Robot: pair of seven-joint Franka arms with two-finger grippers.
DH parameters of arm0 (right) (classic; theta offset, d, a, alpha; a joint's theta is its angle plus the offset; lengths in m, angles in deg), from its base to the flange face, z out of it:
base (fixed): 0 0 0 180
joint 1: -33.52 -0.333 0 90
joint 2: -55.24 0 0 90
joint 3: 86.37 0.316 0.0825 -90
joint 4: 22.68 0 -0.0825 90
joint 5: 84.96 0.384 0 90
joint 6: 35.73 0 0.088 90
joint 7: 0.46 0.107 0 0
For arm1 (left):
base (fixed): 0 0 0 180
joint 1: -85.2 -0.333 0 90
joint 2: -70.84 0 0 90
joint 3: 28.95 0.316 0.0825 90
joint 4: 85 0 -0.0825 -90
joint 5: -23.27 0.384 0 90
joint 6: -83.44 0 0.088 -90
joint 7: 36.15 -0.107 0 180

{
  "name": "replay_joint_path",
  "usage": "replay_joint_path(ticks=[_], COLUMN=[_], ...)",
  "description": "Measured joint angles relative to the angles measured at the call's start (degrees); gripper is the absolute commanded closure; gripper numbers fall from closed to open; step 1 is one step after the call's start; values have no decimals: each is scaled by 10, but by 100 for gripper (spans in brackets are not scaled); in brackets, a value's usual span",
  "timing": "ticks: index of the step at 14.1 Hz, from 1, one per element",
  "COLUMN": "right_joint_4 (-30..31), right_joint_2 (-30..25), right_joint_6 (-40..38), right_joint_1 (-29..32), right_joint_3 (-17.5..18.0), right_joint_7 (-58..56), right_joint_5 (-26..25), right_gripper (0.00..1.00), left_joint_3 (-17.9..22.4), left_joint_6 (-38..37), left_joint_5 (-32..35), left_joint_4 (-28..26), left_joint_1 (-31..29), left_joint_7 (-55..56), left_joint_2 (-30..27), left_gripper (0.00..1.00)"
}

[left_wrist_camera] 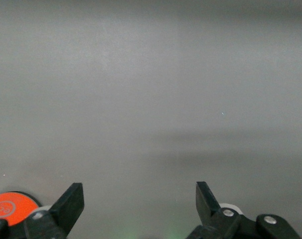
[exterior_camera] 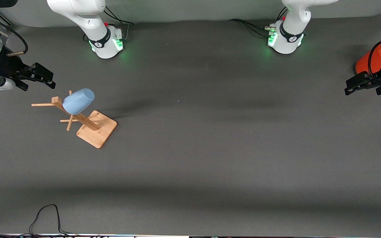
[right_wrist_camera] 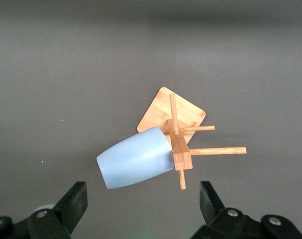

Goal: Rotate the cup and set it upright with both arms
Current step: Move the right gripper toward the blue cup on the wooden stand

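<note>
Meanwhile, the cup [exterior_camera: 78, 100] hung tilted on a peg of the wooden rack [exterior_camera: 91, 127], which stood on the tabletop [exterior_camera: 210, 148] toward the right arm's end. The right pincer [exterior_camera: 41, 76] hovered near the rack, its fingers spread wide and empty. The left pincer [exterior_camera: 359, 84] waited over the other end beside an orange can [exterior_camera: 374, 59], fingers likewise wide apart.

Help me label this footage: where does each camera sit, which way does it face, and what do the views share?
Front view: high across the table, facing both arm bases; shows right pincer, left pincer, cup on wooden rack, orange can.
Left wrist view: looks down past open left pincer at bare table and can.
Right wrist view: looks past open right pincer at cup and rack.
Front and right wrist views share cup and rack.
</note>
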State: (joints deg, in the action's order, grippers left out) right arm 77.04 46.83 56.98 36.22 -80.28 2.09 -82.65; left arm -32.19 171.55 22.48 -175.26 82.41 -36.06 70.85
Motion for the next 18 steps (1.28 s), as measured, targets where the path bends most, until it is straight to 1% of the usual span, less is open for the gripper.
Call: replay_joint_path(ticks=[6, 7, 8, 10, 12, 14, 15, 16, 18], right_joint_4=[0, 0, 0, 0, 1, 2, 3, 6, 15], right_joint_2=[2, 2, 2, 2, 2, 4, 5, 6, 10], right_joint_6=[-2, -2, -3, -11, -18, -19, -19, -19, -19], right_joint_1=[0, 0, 0, 0, 0, 0, 0, 1, 2], right_joint_3=[0, 0, 0, 2, 3, 2, 1, -1, -12], right_joint_7=[0, 6, 35, 139, 261, 379, 433, 483, 541], right_joint_5=[0, 0, 0, 9, 41, 58, 76, 99, 118], right_gripper=[0, 0, 0, 0, 0, 0, 0, 0, 0], left_joint_3=[0, 0, 0, 0, 0, 0, 0, 0, 0], left_joint_6=[0, 0, 0, 0, 0, 1, 1, 1, 1], left_joint_5=[0, 0, 0, 0, 0, 0, 0, 0, 0], left_joint_4=[0, 0, 0, 0, 0, 0, 0, 0, 0], left_joint_1=[0, 0, 0, 0, 0, 0, 0, 0, 0], left_joint_7=[0, 0, 0, 0, 0, 0, 0, 0, 0], left_joint_2=[0, 0, 0, 0, 0, 0, 0, 0, 0], left_gripper=[0, 0, 0, 0, 0, 0, 0, 0, 0])
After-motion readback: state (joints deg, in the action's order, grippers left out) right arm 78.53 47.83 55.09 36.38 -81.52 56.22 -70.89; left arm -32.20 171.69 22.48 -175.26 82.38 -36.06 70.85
